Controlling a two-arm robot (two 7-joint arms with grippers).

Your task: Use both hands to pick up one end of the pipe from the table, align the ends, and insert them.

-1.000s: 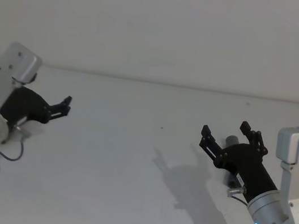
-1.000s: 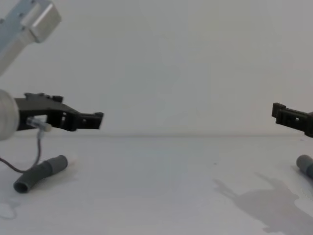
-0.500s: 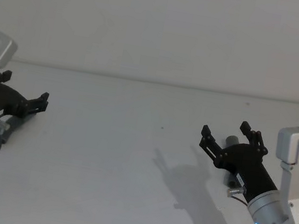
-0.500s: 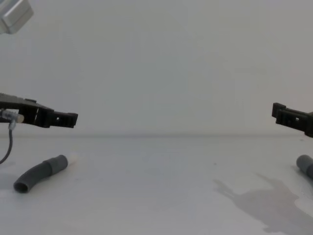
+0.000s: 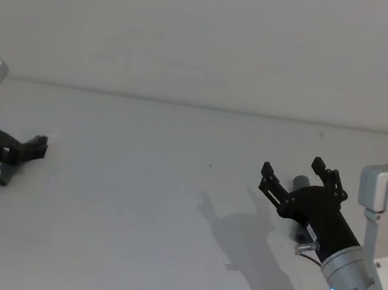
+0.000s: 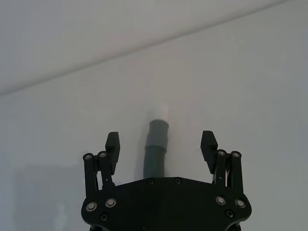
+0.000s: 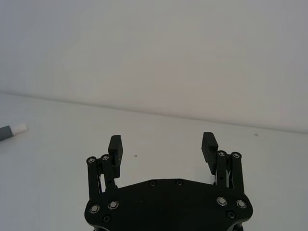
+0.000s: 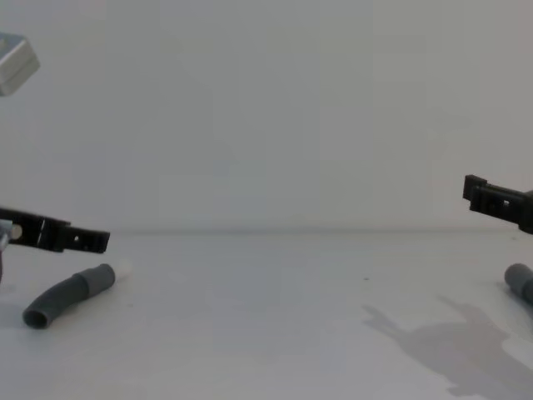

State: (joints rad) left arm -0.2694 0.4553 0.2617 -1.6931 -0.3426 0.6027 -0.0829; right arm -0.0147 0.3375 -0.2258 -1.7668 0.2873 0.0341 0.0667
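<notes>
The left gripper [image 6: 160,140] hangs low at the left side of the white table [image 5: 132,202]. Its jaws are spread wide and hold nothing. Right under it lies the left pipe piece [image 8: 67,293], a dark grey bumpy hose with a small bend in it. In the chest view the gripper is just above this piece and does not touch it. In the left wrist view the piece lines up with the gap between the two jaws and points away from the gripper. At its far end is a smooth grey cuff [image 8: 102,277], and a thin white tip [image 8: 122,268] sticks out of the cuff. The other end of the piece is an open hole that faces the robot.

The right gripper [image 5: 292,167] hangs over the right side of the table, well apart from the left one. Its jaws are spread wide too and hold nothing. The right pipe piece [image 8: 520,279] lies on the table below it, at the right edge of the chest view. In the head view its grey end [image 5: 299,183] peeks out between the two jaws. The gripper is above the piece and does not touch it. The arm makes a dark shadow [image 5: 238,234] on the table next to it.

The two pipe pieces lie far from each other, one on each side of the table.
</notes>
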